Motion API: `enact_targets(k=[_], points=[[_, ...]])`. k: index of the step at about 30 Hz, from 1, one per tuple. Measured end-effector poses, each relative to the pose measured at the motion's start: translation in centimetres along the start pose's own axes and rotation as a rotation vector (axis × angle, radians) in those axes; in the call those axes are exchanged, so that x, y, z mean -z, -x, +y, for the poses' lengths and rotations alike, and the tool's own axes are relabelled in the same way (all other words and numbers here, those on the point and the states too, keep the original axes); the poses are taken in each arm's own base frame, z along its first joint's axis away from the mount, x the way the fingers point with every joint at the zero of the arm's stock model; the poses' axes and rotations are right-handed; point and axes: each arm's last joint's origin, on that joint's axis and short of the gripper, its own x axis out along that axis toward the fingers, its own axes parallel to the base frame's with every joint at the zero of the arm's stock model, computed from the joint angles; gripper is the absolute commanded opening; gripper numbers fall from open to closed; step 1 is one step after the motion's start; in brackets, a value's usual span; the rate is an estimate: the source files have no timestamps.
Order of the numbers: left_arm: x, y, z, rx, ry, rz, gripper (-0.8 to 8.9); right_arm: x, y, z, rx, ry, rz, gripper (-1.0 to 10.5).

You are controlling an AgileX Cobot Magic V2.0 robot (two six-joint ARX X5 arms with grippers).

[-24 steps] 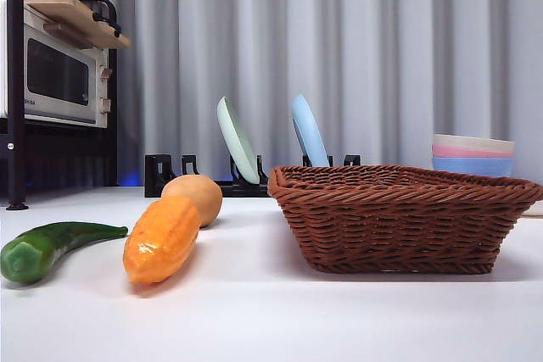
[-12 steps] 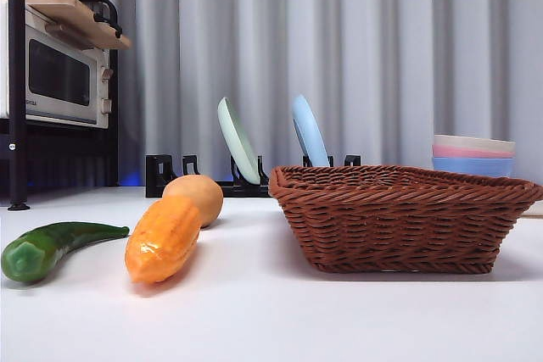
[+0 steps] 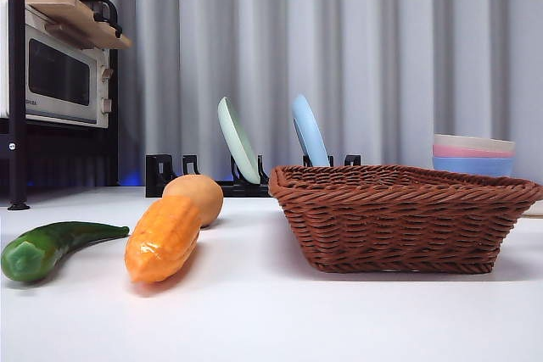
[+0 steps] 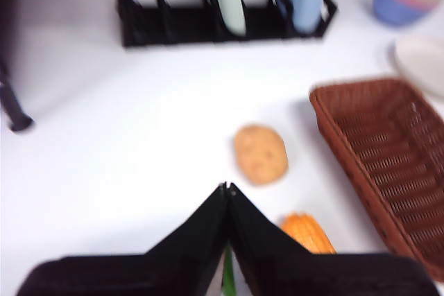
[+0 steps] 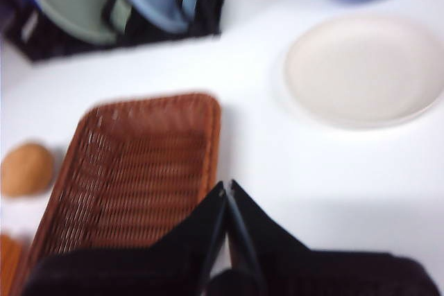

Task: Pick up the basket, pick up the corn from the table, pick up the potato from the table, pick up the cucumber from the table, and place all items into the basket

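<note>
You've loaded nothing: corn (image 3: 162,239), potato (image 3: 194,197) and cucumber (image 3: 47,247) lie beside the empty basket (image 3: 399,218); both pincers clenched.

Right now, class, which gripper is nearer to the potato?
Left. The left gripper, jaws shut, hangs high up, short of the potato beside the corn. The right gripper hangs past the basket, on its far side from the potato.

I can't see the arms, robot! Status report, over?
Left gripper and right gripper shut, empty, above table. Basket empty; corn, potato, cucumber untouched. Nothing blocking.
</note>
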Motion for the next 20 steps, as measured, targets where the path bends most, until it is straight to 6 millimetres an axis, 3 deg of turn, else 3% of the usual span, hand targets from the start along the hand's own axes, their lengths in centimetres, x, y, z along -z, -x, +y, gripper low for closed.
enact_targets(k=[4,5,9,11,20], points=[[0.0,-1.7,0.2,0.054,0.005,0.090,0.13,-0.5,-1.8,0.0,-0.109,0.022,0.100,0.1],[0.1,-2.0,0.3,0.068,0.009,0.109,0.62,-0.5,-2.3,0.0,-0.135,0.026,0.117,0.5],[0.2,-2.8,0.4,0.088,0.020,0.145,3.90,-0.4,-3.9,-0.2,-0.171,0.033,0.174,3.8],[0.3,-2.9,0.4,0.088,0.021,0.149,4.08,-0.3,-4.6,-0.4,-0.169,0.029,0.198,4.5],[0.3,-2.9,0.4,0.090,0.022,0.148,4.07,-0.6,-8.9,-0.8,-0.173,0.016,0.295,4.4]])
